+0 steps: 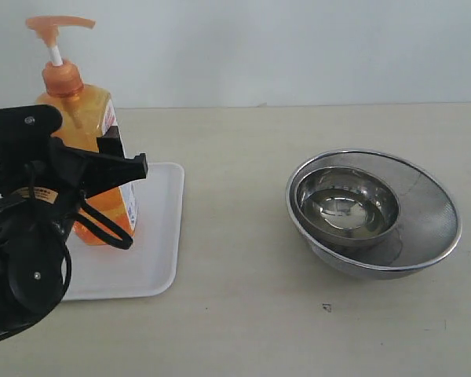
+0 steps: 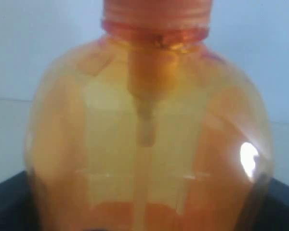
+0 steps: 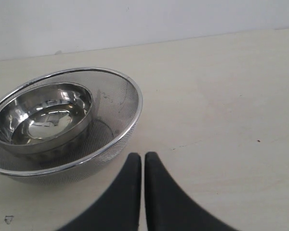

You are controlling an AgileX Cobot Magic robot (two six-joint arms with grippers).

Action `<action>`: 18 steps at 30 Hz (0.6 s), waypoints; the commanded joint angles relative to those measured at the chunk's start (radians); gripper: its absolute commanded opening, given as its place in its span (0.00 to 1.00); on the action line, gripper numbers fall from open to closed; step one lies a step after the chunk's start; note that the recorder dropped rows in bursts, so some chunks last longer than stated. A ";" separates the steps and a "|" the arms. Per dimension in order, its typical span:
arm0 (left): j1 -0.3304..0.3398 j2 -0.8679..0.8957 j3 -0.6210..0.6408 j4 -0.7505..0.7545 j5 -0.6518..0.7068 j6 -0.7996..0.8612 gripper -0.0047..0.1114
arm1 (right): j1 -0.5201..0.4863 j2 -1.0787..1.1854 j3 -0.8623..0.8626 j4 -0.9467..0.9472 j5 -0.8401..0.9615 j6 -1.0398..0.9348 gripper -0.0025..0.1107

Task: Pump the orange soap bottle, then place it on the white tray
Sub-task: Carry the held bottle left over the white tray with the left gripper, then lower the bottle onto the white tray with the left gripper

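The orange soap bottle [image 1: 82, 118] is held upright above the left part of the white tray [image 1: 153, 259]. Its pump head [image 1: 59, 25] is raised on the white stem. My left gripper [image 1: 124, 169] reaches in from the left and is shut on the bottle's body just below the shoulder; one black finger crosses the label in front, the other is hidden behind. In the left wrist view the bottle [image 2: 149, 144] fills the picture, with the fingers showing as dark blurs at the lower left and right edges. My right gripper [image 3: 142, 156] is shut and empty, well above the bare table beside the bowls, and out of the exterior view.
A steel mesh bowl [image 1: 432, 212] with a smaller steel bowl [image 1: 347, 206] inside it sits on the right of the beige table. The right wrist view shows the same mesh bowl [image 3: 120, 110] and inner bowl [image 3: 43, 115]. A white wall runs along the back.
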 commanded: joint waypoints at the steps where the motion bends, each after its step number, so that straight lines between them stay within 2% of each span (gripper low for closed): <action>1: 0.003 0.038 -0.006 0.037 -0.092 -0.046 0.08 | -0.005 -0.006 -0.001 -0.008 -0.004 -0.003 0.02; 18: 0.037 0.085 -0.006 0.057 -0.092 -0.092 0.08 | -0.005 -0.006 -0.001 -0.008 -0.010 -0.003 0.02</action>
